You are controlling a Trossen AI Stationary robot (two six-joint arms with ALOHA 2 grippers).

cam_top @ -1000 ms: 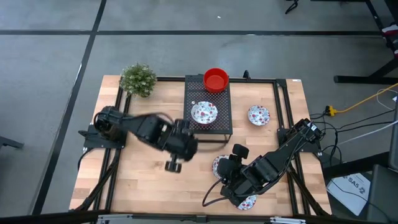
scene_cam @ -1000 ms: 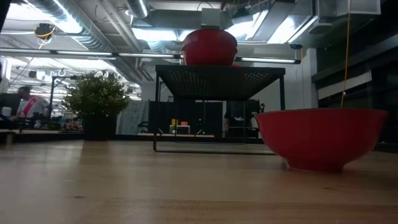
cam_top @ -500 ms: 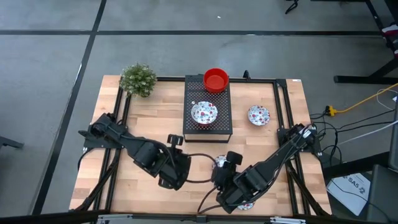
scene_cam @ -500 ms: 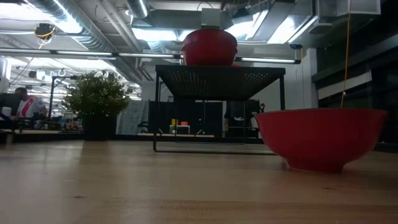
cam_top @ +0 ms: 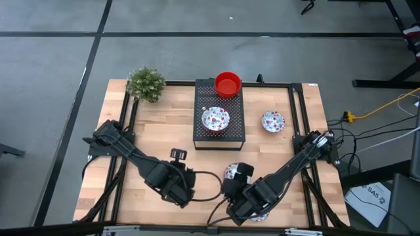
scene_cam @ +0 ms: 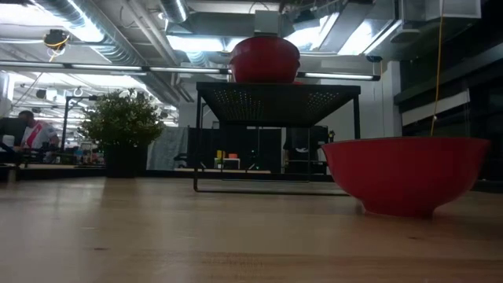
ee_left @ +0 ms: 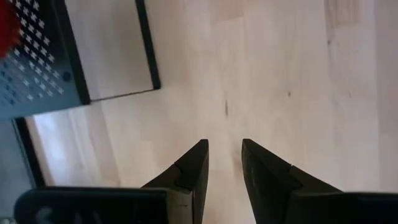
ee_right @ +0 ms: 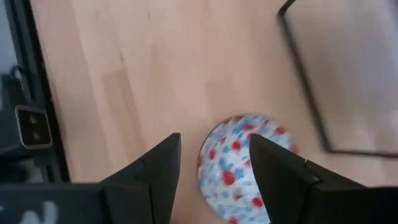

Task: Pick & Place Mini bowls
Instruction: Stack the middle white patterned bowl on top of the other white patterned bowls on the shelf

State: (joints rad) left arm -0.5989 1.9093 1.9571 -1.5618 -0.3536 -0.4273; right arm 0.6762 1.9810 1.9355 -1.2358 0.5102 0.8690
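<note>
Right hand (ee_right: 211,168): near edge of the desk (cam_top: 157,137), fingers apart, well above a speckled bowl (ee_right: 245,165) that sits on the wood; not clamped on it.
Left hand (ee_left: 224,165): near edge, left of the right hand, fingers a narrow gap apart over bare wood, holding nothing.
Second speckled bowl (cam_top: 261,213): at the near edge, mostly hidden under the right arm.
Red bowl (scene_cam: 405,174): on the desk, close to the low camera.
Black box (cam_top: 219,115): middle of the desk, carrying a speckled bowl (cam_top: 215,119) and, at its far end, a red bowl (cam_top: 228,84).
Fourth speckled bowl (cam_top: 273,120): on the wood right of the box.
Plant (cam_top: 146,83): far left corner.
</note>
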